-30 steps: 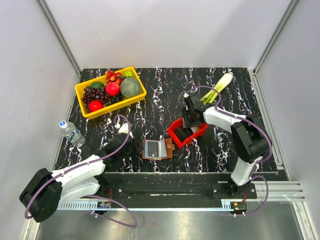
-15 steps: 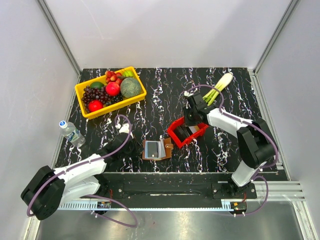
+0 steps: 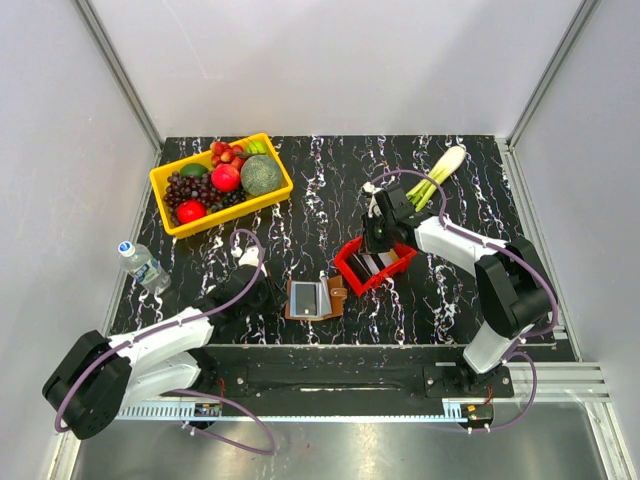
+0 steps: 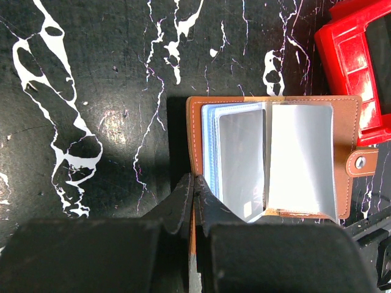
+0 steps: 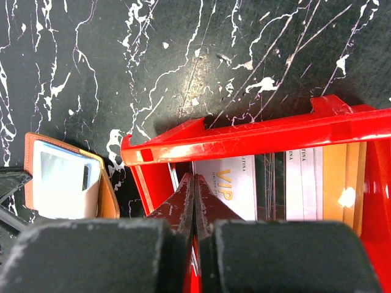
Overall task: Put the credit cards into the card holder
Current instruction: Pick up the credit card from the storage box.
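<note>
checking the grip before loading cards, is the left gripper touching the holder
Touching. The left wrist view shows the left gripper with its jaws shut on the brown edge of the holder, leather pinched between them.

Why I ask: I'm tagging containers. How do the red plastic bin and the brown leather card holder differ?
The red plastic bin is a rigid, walled, open-topped box; the brown leather card holder lies flat, folded open. The bin holds loose whitish and tan cards; the holder shows clear sleeves with no coloured card visible. Both sit on the black marbled table.
</note>
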`<action>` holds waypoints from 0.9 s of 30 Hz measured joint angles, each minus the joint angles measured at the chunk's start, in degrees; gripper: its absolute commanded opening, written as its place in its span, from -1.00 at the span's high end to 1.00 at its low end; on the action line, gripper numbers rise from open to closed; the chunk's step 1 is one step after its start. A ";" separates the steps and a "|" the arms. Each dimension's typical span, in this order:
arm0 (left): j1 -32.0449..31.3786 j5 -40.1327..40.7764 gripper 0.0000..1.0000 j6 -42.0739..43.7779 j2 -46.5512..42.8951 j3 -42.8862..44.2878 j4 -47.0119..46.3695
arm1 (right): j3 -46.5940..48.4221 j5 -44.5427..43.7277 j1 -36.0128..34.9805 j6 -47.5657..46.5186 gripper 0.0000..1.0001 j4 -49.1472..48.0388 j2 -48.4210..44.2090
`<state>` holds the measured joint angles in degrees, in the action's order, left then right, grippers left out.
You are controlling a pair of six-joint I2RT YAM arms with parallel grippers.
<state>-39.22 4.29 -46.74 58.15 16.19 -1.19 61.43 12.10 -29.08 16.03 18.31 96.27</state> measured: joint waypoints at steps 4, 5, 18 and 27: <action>0.17 -0.04 1.00 0.00 0.00 0.00 0.00 | 0.00 0.13 -0.02 -0.28 0.85 0.13 0.28; 0.17 -0.04 1.00 0.00 0.00 -0.02 0.00 | 0.00 0.11 -0.02 -0.42 0.85 0.28 0.46; 0.57 -0.11 1.00 0.02 0.00 0.00 0.00 | -0.15 -4.33 -0.68 -1.73 1.00 1.55 -1.11; 0.68 -0.55 1.00 0.04 0.13 0.00 -0.31 | 0.83 -16.72 -3.82 -3.93 1.00 1.46 -12.83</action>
<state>-38.54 3.75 -46.70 58.28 16.19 -1.50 62.26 -4.62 -32.91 12.10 19.77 83.44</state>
